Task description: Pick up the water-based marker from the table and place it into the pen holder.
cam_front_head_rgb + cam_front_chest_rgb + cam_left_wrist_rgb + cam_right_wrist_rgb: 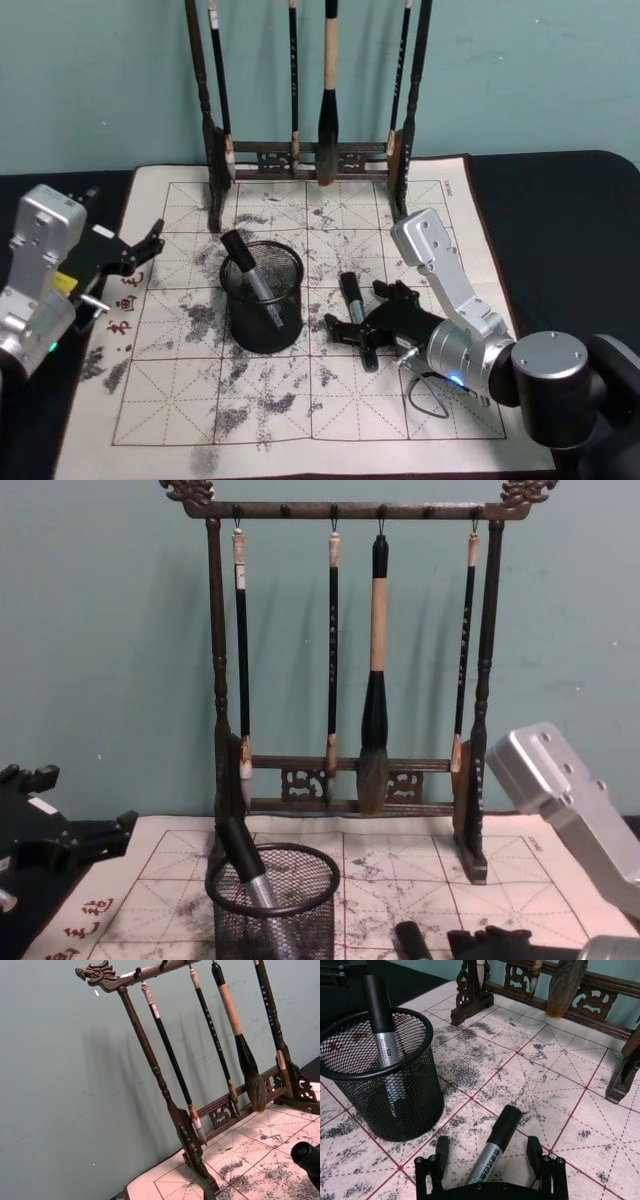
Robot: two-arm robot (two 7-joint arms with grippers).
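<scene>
- We take the pen holder point(292, 300) for black metal wire mesh, with a smooth solid rim that has a faint sheen.
- The water-based marker point(492, 1147) has a matt black cap, plastic by its look, and a smooth silver-grey barrel with print.
- The mat point(300, 400) looks matt, white and soft, mottled with dried ink; we cannot tell cloth from paper.
- The table point(560, 200) is dark and matt.
- The brush rack point(216, 630) is dark carved wood, lightly polished.
- The right gripper point(488, 1146) has matt black fingers point(442, 1149); its arm housing point(440, 265) is smooth satin silver.
</scene>
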